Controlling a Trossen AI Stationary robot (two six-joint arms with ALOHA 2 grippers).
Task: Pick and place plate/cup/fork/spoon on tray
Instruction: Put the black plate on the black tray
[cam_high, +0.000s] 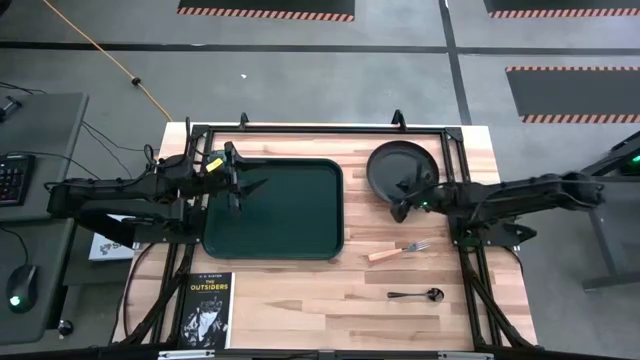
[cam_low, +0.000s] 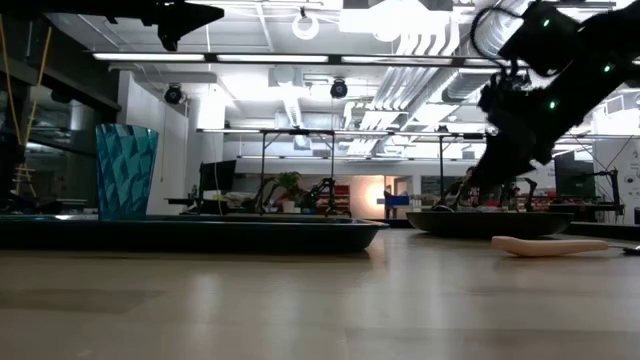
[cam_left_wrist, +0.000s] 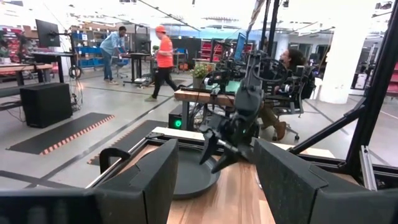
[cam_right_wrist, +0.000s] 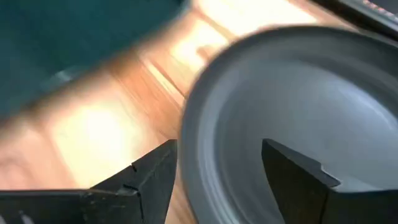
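Right tool (cam_right_wrist: 214, 177) straddles the plate's (cam_right_wrist: 292, 93) rim, fingers spread.

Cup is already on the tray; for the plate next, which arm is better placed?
Right. The right gripper hangs open over the plate, one finger outside the rim and the other inside. The left gripper sits open over the tray, across the table from the plate.

From overhead, the cup (cam_high: 213, 165) is mostly hidden beneath the left gripper (cam_high: 244, 184). The fork (cam_low: 549, 245) shows only its handle at table height, its tines cut off at the frame edge. The right wrist view is blurred throughout, and the plate (cam_right_wrist: 298, 99) runs off its edges. The spoon (cam_high: 417, 294) is too small for detail.
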